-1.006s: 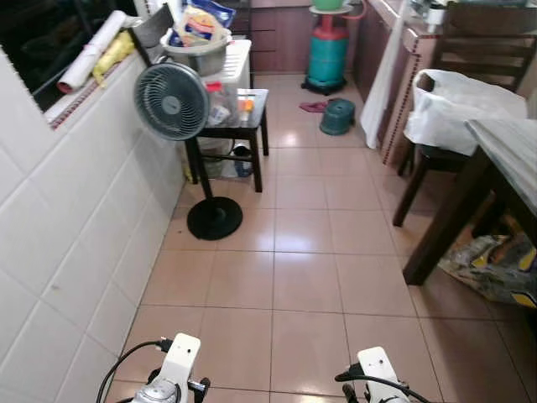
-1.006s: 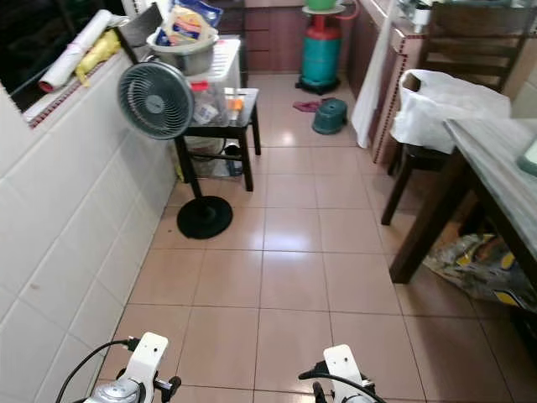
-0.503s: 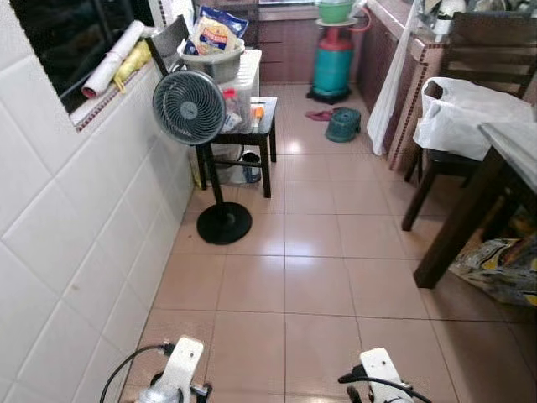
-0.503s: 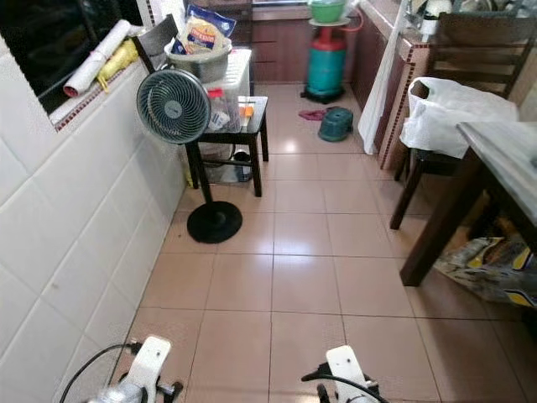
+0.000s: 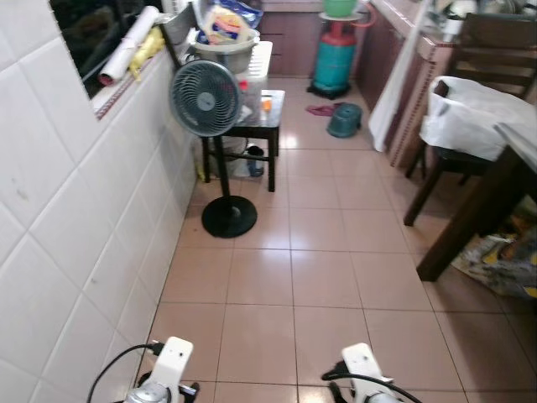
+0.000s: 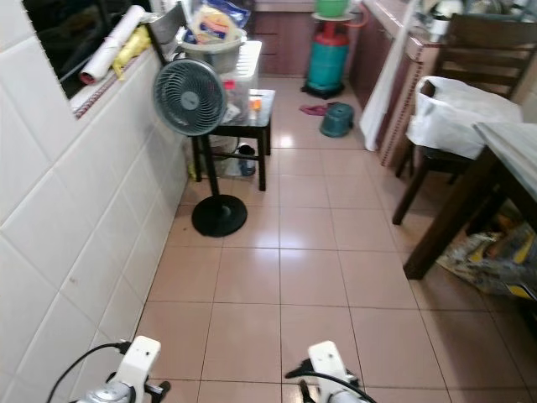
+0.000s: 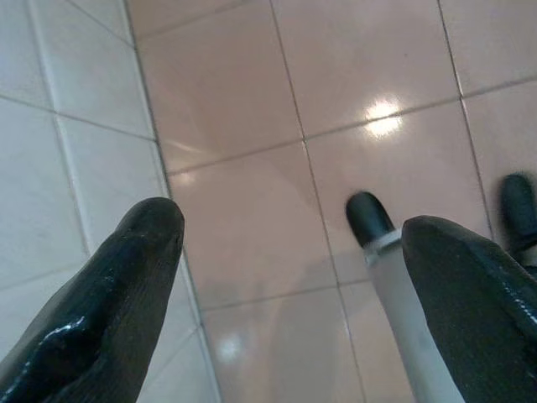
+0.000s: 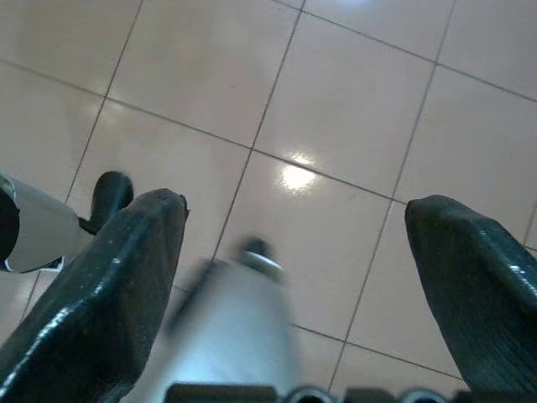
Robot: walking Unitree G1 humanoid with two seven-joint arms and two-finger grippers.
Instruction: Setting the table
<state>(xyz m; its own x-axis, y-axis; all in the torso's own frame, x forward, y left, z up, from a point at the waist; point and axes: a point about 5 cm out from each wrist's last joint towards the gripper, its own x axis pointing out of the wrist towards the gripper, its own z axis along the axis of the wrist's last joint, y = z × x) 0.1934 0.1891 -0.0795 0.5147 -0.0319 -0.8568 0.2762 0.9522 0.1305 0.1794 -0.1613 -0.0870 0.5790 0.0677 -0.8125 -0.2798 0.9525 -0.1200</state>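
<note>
In the left eye view, a tiled floor [image 5: 319,277] runs down a narrow passage beside a white tiled wall [image 5: 75,218]. A standing fan [image 5: 206,98] on a round black base is just in front of a small dark side table [image 5: 267,117] that carries a basin [image 5: 225,52] of packets. Farther back stand a teal gas cylinder [image 5: 334,60] and a small teal stool [image 5: 345,119]. On the right, the dark wooden dining table [image 5: 495,193] shows a corner and a leg, with a white plastic bag [image 5: 470,116] on a chair just beyond it. The right eye view shows the same passage, with the table's grey top [image 6: 512,143] at the right edge and crumpled bags [image 6: 491,256] on the floor under it. In the left wrist view, the left gripper [image 7: 294,294] hangs low over the floor next to the wall, its jaws spread wide on nothing. In the right wrist view, the right gripper [image 8: 294,285] also hangs over bare tiles, jaws wide apart and empty.
</note>
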